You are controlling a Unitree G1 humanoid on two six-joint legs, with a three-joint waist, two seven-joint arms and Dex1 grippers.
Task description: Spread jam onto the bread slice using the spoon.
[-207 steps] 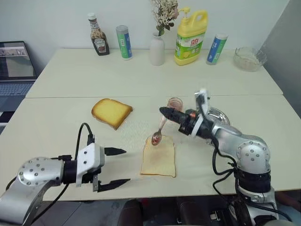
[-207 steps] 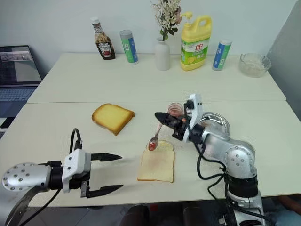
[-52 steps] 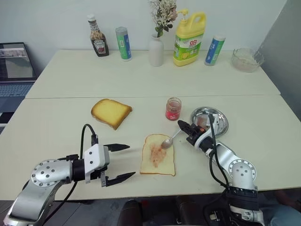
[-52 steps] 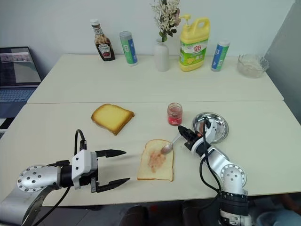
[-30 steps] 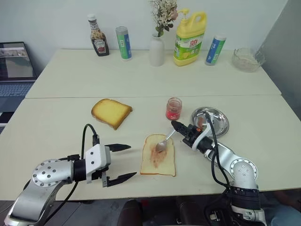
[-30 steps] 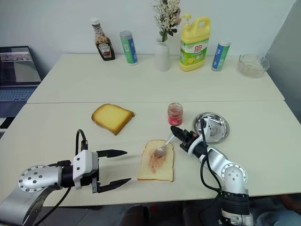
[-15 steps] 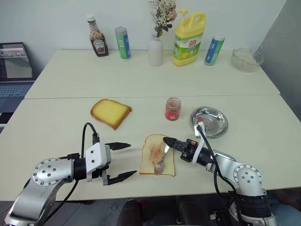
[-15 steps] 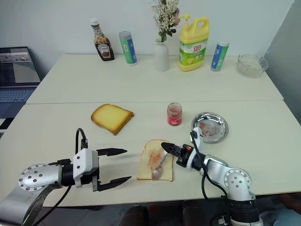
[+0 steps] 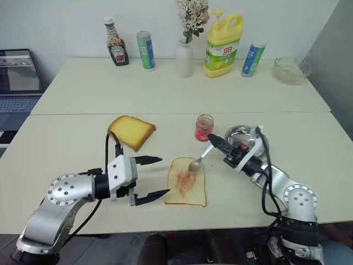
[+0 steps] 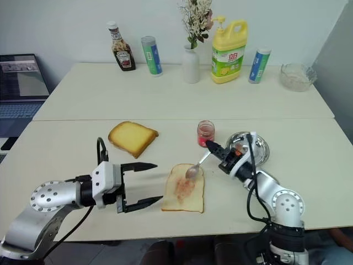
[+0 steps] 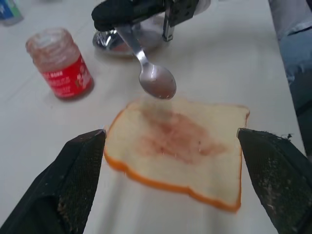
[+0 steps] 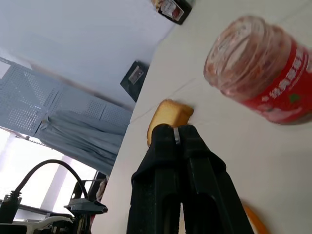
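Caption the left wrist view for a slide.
Spoon hovers over the jam-smeared bread slice, jam jar behind.

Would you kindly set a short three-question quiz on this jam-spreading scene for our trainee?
1. True or false: the spoon lies flat on the bread slice.
2. Which gripper holds the spoon: A left, B right?
3. Fill in: the jam jar stands beside the steel ____.

Key: 1 false, it is held above the slice's far edge; 2 B; 3 dish.
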